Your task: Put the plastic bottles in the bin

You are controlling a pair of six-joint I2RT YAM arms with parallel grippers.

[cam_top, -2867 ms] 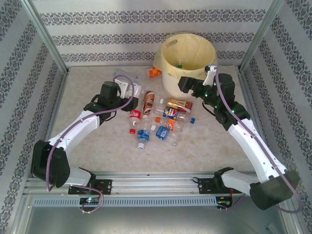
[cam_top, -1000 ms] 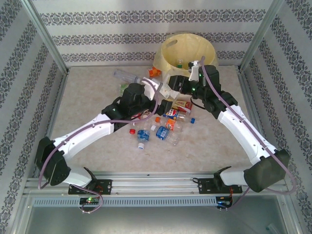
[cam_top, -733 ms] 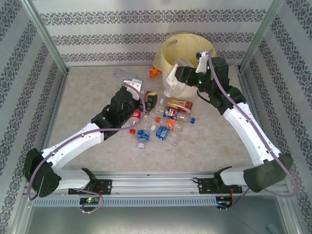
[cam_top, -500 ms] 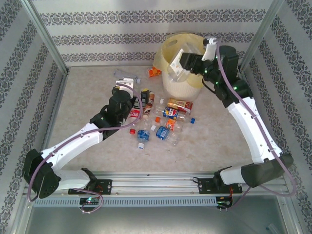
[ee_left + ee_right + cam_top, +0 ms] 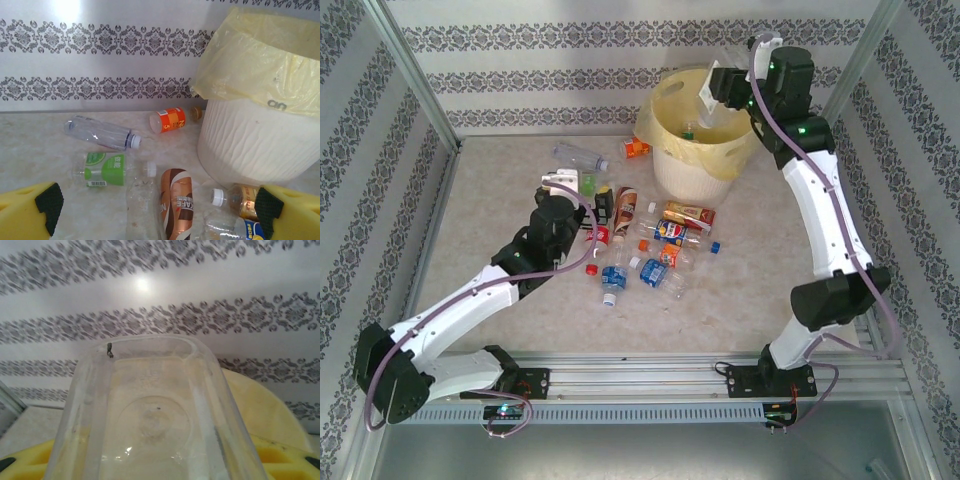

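Top external: right gripper [image 5: 722,82] is clasping clear plastic bottle [image 5: 710,95] above yellow-lined white round bin [image 5: 665,105], release probably next; left gripper [image 5: 563,182] is gaping wide.

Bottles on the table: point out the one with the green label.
The green-labelled bottle lying just left of the brown-labelled bottle; others wear orange, red or blue.
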